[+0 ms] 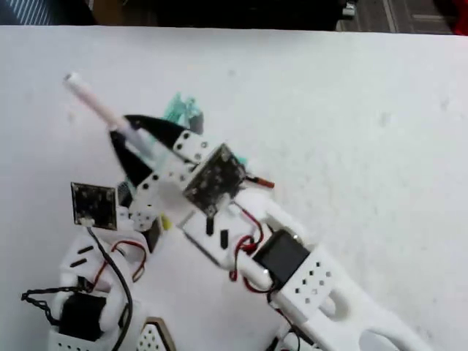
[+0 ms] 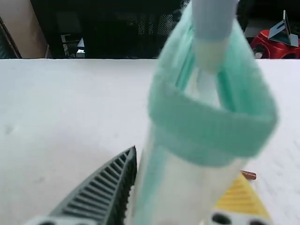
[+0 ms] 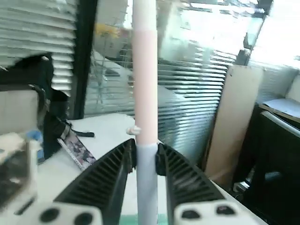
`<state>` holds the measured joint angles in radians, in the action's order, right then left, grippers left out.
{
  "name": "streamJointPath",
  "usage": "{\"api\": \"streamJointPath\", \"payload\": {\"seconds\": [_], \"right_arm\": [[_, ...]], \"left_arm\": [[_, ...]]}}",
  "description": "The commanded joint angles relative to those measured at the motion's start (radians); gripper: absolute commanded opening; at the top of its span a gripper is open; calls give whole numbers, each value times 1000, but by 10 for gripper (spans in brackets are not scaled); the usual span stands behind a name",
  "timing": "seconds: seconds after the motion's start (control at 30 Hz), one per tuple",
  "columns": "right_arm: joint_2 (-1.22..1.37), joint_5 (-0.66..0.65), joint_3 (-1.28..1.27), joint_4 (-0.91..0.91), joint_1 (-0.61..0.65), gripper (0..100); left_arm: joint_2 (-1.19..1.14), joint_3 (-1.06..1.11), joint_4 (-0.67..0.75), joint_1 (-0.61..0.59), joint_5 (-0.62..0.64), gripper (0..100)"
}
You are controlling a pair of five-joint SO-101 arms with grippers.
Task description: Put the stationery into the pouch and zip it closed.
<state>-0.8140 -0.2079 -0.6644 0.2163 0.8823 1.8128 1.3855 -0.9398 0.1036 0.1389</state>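
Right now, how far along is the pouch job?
Done: the pouch is open and standing up, and the left gripper appears to hold it. I can't tell if anything is already inside. In hand: the right gripper has its fingers clamped on the pen, whose lower end pokes into the pouch mouth. Left: drop the pen fully in, then zip it closed.

pen (image 3: 145,93) between right jaws, tip inside pouch (image 2: 206,126) between left jaws
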Motion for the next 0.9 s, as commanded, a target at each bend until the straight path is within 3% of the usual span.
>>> {"api": "streamJointPath", "payload": {"seconds": [0.0,0.3,0.5,0.87], "right_arm": [[2,12,-9,-18,-16,17],[-1,3,-14,12,-15,27],[-1,12,-11,104,-15,198],[-2,3,58,110,-19,170]], "left_arm": [[-5,-5,26,13,-9,241],[-5,-5,26,12,-8,241],[-5,-5,26,8,-8,241],[-5,-5,26,8,-11,241]]}}
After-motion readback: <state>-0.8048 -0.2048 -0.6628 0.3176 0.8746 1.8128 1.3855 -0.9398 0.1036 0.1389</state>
